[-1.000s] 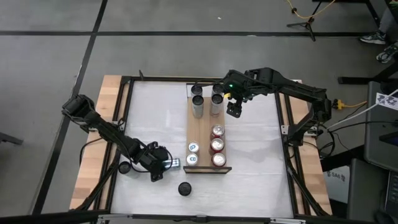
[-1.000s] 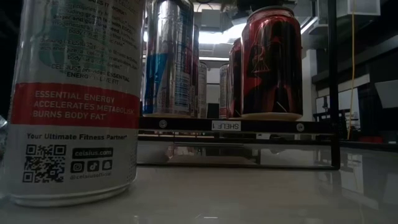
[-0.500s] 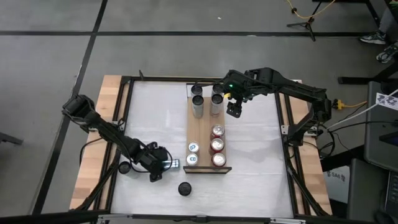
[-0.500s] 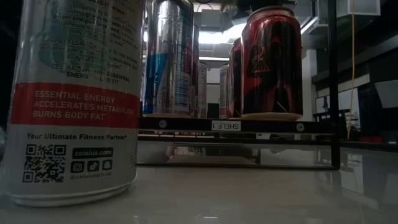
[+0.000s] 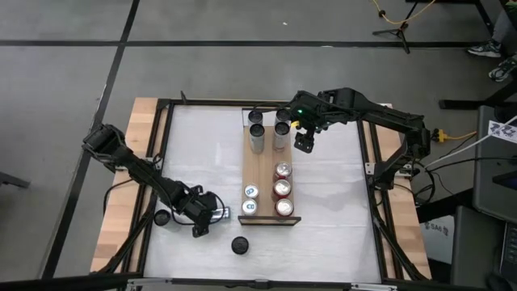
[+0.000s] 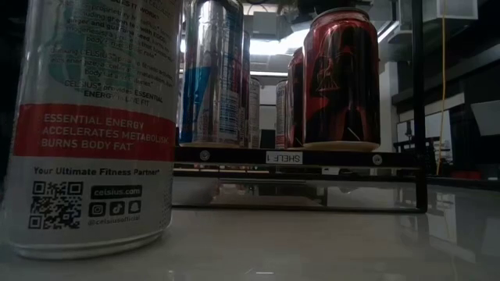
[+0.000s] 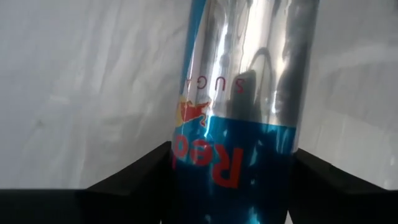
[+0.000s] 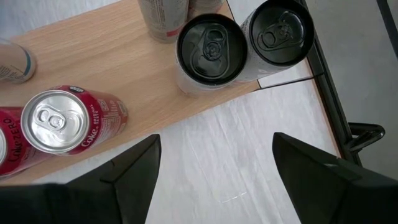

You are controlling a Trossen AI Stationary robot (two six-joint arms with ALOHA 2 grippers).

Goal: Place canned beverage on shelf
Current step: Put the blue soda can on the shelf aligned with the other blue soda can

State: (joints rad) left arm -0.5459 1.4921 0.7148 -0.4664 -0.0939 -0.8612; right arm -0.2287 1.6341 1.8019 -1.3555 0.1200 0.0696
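The left end effector (image 5: 212,217) sits low over the white worktop (image 5: 202,153), just left of the near end of the long light-brown wooden shelf (image 5: 266,166). Its fingers are around a slim silver-and-blue beverage can (image 7: 239,106) lying on its side, one dark finger (image 7: 134,177) at each flank; whether they press on the can or only bracket it cannot be told. A dark round can top (image 5: 240,244) stands on the worktop nearer still, and another dark can (image 5: 161,217) stands at the worktop's left edge.

The right end effector (image 5: 304,142) hovers just right of the shelf's far half, fingers spread and holding nothing. On the shelf stand two silver-and-blue cans (image 5: 250,200) and three red cans (image 5: 282,189) at the near end, with grey and dark-topped cans (image 5: 258,129) at the far end.
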